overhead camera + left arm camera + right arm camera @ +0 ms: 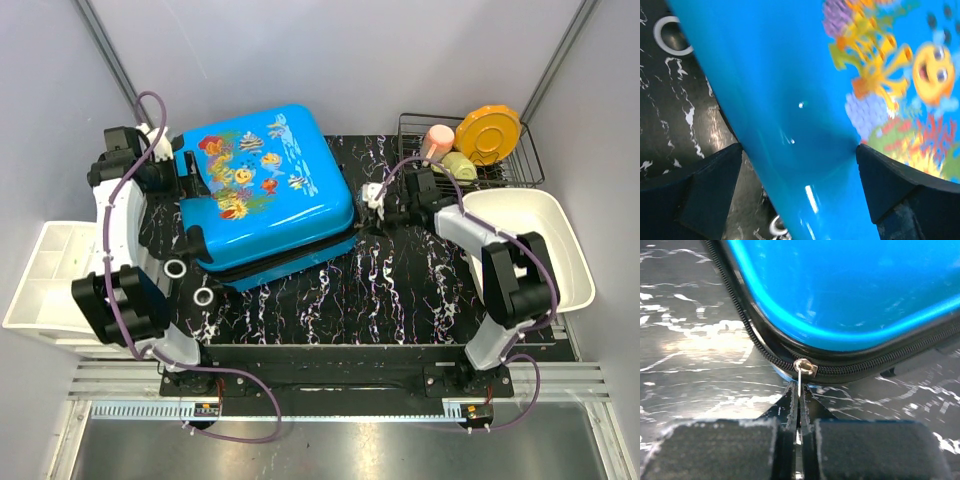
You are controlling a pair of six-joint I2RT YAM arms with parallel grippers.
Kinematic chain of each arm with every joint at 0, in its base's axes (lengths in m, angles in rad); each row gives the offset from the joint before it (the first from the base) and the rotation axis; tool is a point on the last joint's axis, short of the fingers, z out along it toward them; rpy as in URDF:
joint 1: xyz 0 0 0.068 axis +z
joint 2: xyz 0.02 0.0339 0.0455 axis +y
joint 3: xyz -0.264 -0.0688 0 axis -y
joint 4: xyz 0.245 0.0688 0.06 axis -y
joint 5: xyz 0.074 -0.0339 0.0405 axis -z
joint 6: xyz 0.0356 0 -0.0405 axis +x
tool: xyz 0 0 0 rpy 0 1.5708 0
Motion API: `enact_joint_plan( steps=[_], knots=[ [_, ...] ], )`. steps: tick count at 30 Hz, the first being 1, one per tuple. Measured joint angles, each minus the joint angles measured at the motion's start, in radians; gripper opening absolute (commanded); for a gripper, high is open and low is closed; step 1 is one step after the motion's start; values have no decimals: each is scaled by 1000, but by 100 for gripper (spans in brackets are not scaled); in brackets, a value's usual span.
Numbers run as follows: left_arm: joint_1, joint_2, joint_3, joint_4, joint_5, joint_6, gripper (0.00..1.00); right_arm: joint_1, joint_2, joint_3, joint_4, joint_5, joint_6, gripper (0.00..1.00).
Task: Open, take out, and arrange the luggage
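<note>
The bright blue fish-print luggage (265, 190) lies flat on the black marbled table, lid up, with its zipper partly undone along the near edge. My left gripper (185, 172) is at its left side. In the left wrist view this gripper (800, 170) is open, its fingers (705, 185) spread wide over the glossy shell (790, 100). My right gripper (372, 200) is at the suitcase's right corner. In the right wrist view it (799, 390) is shut on the thin metal zipper pull (799, 379), which hangs from the slider (806, 367).
A white compartment bin (45, 285) stands at the left and a white tub (545, 240) at the right. A wire rack (510, 170) at the back right holds an orange plate (488, 132), a pink cup and a green item. Two suitcase wheels (176, 268) face the near left.
</note>
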Motion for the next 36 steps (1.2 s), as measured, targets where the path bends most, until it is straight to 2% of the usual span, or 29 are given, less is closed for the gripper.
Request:
enact_joint_plan(
  steps=[4, 8, 18, 26, 32, 36],
  knots=[
    [24, 78, 20, 72, 16, -98, 92, 66, -101, -91, -61, -21, -21, 0],
    [20, 160, 87, 92, 37, -126, 89, 89, -128, -98, -137, -25, 6, 0],
    [-23, 277, 202, 134, 56, -97, 87, -52, 66, 157, -219, -23, 28, 0],
    [-62, 344, 284, 142, 66, -54, 87, -87, 192, 289, -217, -36, 23, 0],
    [-72, 393, 348, 125, 70, -27, 85, -87, 206, 289, -195, -71, 9, 0],
    [-88, 438, 403, 135, 70, -4, 83, -71, 153, 208, -121, -58, 3, 0]
  ],
)
